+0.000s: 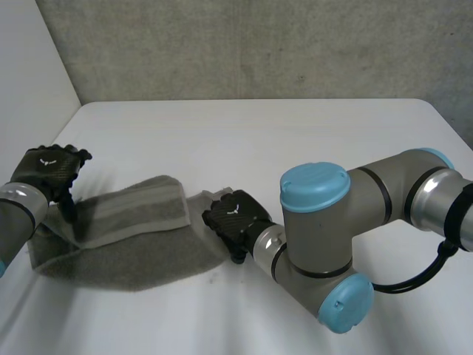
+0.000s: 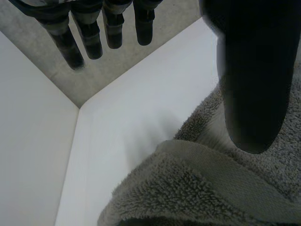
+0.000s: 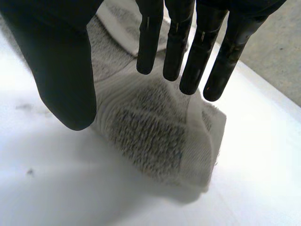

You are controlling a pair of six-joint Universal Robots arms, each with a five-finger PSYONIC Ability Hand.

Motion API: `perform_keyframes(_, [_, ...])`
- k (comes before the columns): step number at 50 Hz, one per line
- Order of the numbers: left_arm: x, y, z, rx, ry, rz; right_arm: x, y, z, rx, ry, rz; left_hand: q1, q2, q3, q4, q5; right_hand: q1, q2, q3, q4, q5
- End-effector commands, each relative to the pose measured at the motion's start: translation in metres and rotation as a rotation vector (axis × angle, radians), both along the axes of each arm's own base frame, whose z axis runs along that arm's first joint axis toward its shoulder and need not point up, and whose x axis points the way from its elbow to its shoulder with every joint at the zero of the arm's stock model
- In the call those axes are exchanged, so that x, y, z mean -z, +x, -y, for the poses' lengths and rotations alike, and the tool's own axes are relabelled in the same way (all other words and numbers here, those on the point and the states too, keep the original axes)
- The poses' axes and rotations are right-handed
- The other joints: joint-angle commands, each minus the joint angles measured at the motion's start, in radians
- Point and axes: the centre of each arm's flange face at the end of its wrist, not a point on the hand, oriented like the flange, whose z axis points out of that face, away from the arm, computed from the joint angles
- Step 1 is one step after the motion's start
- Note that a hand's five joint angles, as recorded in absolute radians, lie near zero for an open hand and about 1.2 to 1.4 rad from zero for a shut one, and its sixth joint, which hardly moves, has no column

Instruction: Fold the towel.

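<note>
Grey concrete wall [image 1: 259, 44] backs the white tabletop [image 1: 295, 140], where a rumpled grey terry towel [image 1: 140, 237] lies toward the front left corner, a long side folded over in a band. The black left hand [image 1: 50, 168] sits at the towel's end nearest the left edge, fingers [image 2: 89, 42] straight and released, thumb [image 2: 254, 94] over the pile. The black right hand [image 1: 235, 220] is at the opposite end, fingers [image 3: 176, 47] straight, spread from the thumb, grasping nothing, above a folded-over corner.

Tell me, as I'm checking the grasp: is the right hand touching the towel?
Cannot tell. The right wrist view shows the right hand, fingers straight, over the towel corner; neither contact nor gap is plain.
</note>
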Motion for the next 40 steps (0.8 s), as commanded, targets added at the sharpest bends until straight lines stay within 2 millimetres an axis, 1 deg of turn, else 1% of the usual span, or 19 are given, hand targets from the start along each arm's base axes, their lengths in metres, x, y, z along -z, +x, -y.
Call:
perform_keyframes(1, [0.002, -0.001, -0.003, 0.003, 0.009, -0.001, 0.016, 0.002, 0.003, -0.009, -0.037, -0.012, 0.000, 0.009, 0.007, 0.011, -0.009, 0.227, 0.138, 0.135, 0.135, 0.161])
perform_keyframes(5, [0.002, -0.001, -0.003, 0.003, 0.009, -0.001, 0.020, 0.004, 0.007, 0.002, -0.065, -0.012, 0.000, 0.009, 0.007, 0.011, -0.009, 0.339, 0.250, 0.246, 0.247, 0.273])
perform_keyframes(7, [0.002, 0.000, -0.003, 0.001, 0.009, -0.001, 0.022, 0.004, 0.012, 0.023, -0.103, -0.023, -0.003, 0.006, 0.004, 0.008, -0.012, 0.549, 0.460, 0.456, 0.457, 0.483])
perform_keyframes(8, [0.002, 0.000, -0.003, 0.000, 0.009, 0.000, 0.022, 0.004, 0.012, 0.023, -0.103, -0.023, -0.003, 0.006, 0.004, 0.008, -0.012, 0.550, 0.461, 0.458, 0.459, 0.485])
perform_keyframes(9, [0.002, 0.000, -0.003, -0.001, 0.009, -0.002, 0.023, 0.002, 0.015, 0.040, -0.125, -0.039, -0.003, 0.006, 0.004, 0.008, -0.012, 0.809, 0.720, 0.716, 0.717, 0.743])
perform_keyframes(13, [0.003, -0.001, -0.003, 0.001, 0.012, -0.002, 0.019, -0.007, 0.032, 0.120, -0.169, -0.047, -0.003, 0.006, 0.004, 0.008, -0.012, 0.875, 0.786, 0.782, 0.783, 0.809])
perform_keyframes(15, [0.003, 0.000, -0.004, -0.001, 0.014, -0.002, 0.010, -0.025, 0.050, 0.219, -0.201, -0.045, -0.006, 0.004, 0.001, 0.005, -0.014, 0.875, 0.786, 0.782, 0.783, 0.809])
perform_keyframes(18, [0.002, 0.000, -0.004, -0.001, 0.009, -0.002, 0.000, -0.033, 0.056, 0.249, -0.219, -0.030, -0.006, 0.004, 0.001, 0.005, -0.014, 0.875, 0.786, 0.782, 0.783, 0.809])
perform_keyframes(20, [-0.001, 0.000, -0.004, -0.001, 0.000, -0.002, -0.007, -0.049, 0.065, 0.293, -0.228, -0.024, -0.006, 0.004, 0.001, 0.005, -0.014, 0.875, 0.786, 0.782, 0.783, 0.809])
perform_keyframes(21, [-0.001, 0.000, -0.004, -0.001, 0.000, -0.002, -0.007, -0.049, 0.065, 0.294, -0.228, -0.024, -0.006, 0.004, 0.001, 0.005, -0.014, 0.875, 0.786, 0.782, 0.783, 0.809])
perform_keyframes(23, [-0.002, 0.000, -0.005, -0.001, -0.001, -0.002, -0.007, -0.079, 0.082, 0.370, -0.207, -0.050, -0.006, 0.004, 0.001, 0.005, -0.014, 0.875, 0.786, 0.782, 0.783, 0.809])
perform_keyframes(24, [-0.002, 0.000, -0.005, -0.001, -0.001, -0.002, -0.007, -0.079, 0.082, 0.371, -0.207, -0.050, -0.006, 0.004, 0.001, 0.005, -0.014, 0.875, 0.786, 0.782, 0.783, 0.809])
perform_keyframes(26, [-0.001, -0.001, -0.006, 0.001, 0.000, -0.002, -0.008, -0.095, 0.090, 0.408, -0.197, -0.057, -0.009, 0.001, -0.002, 0.003, -0.017, 0.875, 0.786, 0.782, 0.783, 0.809])
perform_keyframes(28, [-0.002, -0.001, -0.009, 0.002, -0.001, -0.003, -0.014, -0.123, 0.100, 0.452, -0.190, -0.066, -0.006, 0.004, 0.001, 0.005, -0.014, 0.875, 0.786, 0.782, 0.783, 0.809])
perform_keyframes(29, [-0.002, -0.001, -0.009, 0.002, -0.001, -0.003, -0.014, -0.123, 0.100, 0.453, -0.190, -0.066, -0.006, 0.004, 0.001, 0.005, -0.014, 0.875, 0.786, 0.782, 0.783, 0.809])
perform_keyframes(31, [-0.004, -0.001, -0.013, 0.007, -0.004, -0.003, -0.015, -0.155, 0.113, 0.522, -0.184, -0.085, 0.000, 0.009, 0.007, 0.011, -0.009, 0.875, 0.786, 0.782, 0.783, 0.809])
perform_keyframes(32, [-0.004, -0.001, -0.013, 0.007, -0.004, -0.003, -0.015, -0.155, 0.113, 0.522, -0.184, -0.085, 0.000, 0.009, 0.007, 0.011, -0.009, 0.875, 0.786, 0.782, 0.783, 0.809])
perform_keyframes(34, [-0.004, -0.004, -0.016, 0.014, -0.004, -0.003, -0.015, -0.183, 0.124, 0.584, -0.184, -0.119, 0.003, 0.012, 0.010, 0.014, -0.006, 0.875, 0.786, 0.782, 0.783, 0.809])
perform_keyframes(40, [-0.002, -0.020, -0.029, 0.075, 0.006, -0.002, -0.011, -0.200, 0.129, 0.612, -0.163, -0.143, 0.038, 0.048, 0.045, 0.049, 0.030, 0.875, 0.786, 0.782, 0.783, 0.809])
